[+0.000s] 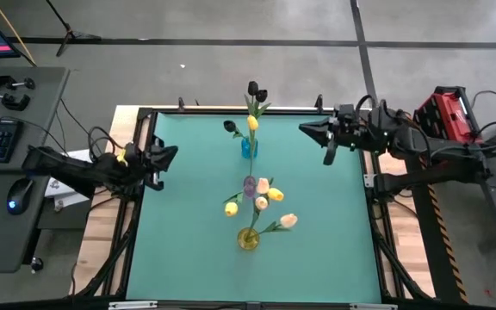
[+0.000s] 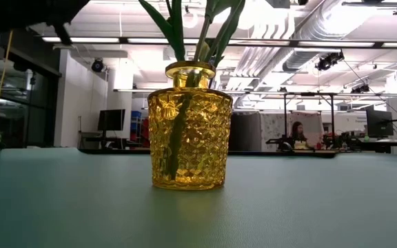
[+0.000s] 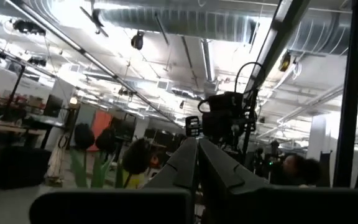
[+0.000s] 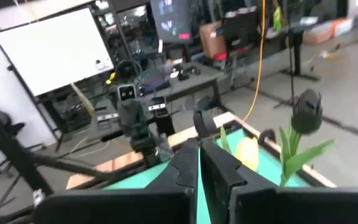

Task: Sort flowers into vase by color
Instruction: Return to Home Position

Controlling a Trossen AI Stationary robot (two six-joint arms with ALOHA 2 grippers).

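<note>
left gripper (image 1: 169,157), fingers pressed together, holding nothing, at the teal mat's (image 1: 188,250) left edge. right gripper (image 1: 310,130) likewise closed and empty, near the right edge. pale peach-white tulips (image 1: 288,220) stand in the yellow dimpled glass vase (image 1: 248,239) mid-mat; near-black tulips (image 1: 253,89) in a small blue vase (image 1: 249,147) near it.

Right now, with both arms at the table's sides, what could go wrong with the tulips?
The peach-white tulips lean far out of the yellow vase; their weight might tip it. The dark tulips in the blue vase stand nearest the right gripper; a careless swing could clip them. The left gripper waits opposite.
</note>
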